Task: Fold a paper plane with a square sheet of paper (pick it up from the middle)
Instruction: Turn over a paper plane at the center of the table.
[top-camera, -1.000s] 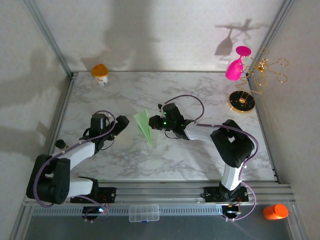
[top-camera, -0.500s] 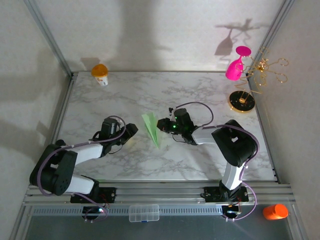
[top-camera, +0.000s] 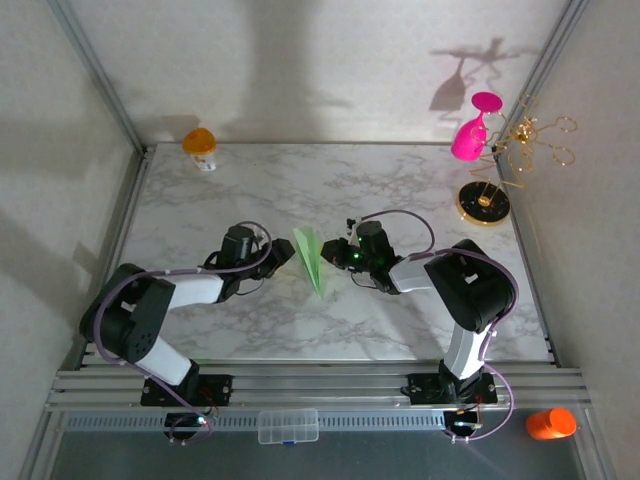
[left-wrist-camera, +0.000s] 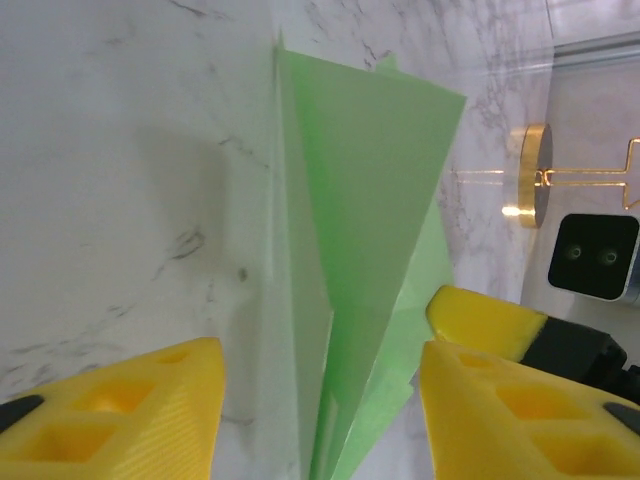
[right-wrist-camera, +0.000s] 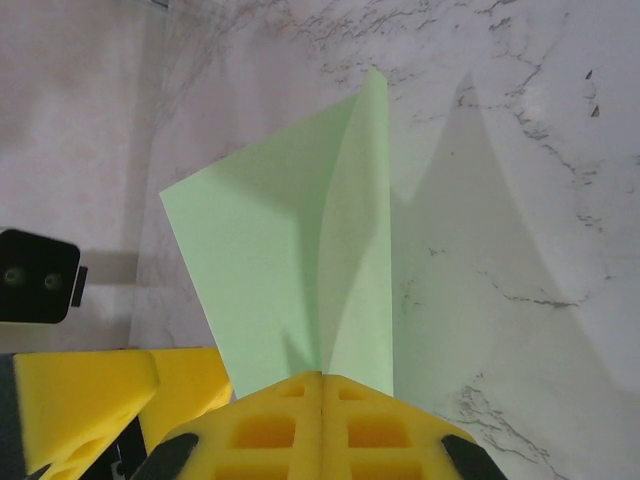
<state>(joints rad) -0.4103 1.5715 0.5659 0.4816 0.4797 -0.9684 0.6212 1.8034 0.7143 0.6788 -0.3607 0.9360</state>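
Observation:
The paper plane is a narrow pale green dart with a centre ridge, held just above the marble table near its middle. My right gripper comes in from the right and is shut on the plane's folded ridge, its yellow fingertips pressed together. My left gripper reaches in from the left. In the left wrist view it stands open, straddling the plane's lower end with a gap on each side. The right gripper's yellow finger shows just behind the paper.
A gold stand with a pink glass hanging on it stands at the back right. An orange-capped bottle sits in the back left corner. Metal frame posts run along both sides of the table.
My left gripper has moved right to the plane and its jaws have narrowed around it. My right gripper has shifted slightly right, still holding the plane.

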